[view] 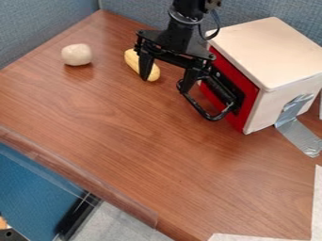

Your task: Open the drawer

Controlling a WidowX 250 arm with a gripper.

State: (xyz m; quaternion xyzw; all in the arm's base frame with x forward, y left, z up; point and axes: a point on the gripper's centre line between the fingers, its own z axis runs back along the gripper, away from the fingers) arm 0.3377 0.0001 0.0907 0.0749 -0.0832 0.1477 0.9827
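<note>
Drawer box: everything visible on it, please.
The box is pale, wood-looking, flat-topped, standing upright on the brown table. Its red drawer front carries a black handle that juts out; the front looks flush, so probably shut. Silver tape runs from its side onto the table. The open pincer has one finger at the handle; contact unclear.
</note>
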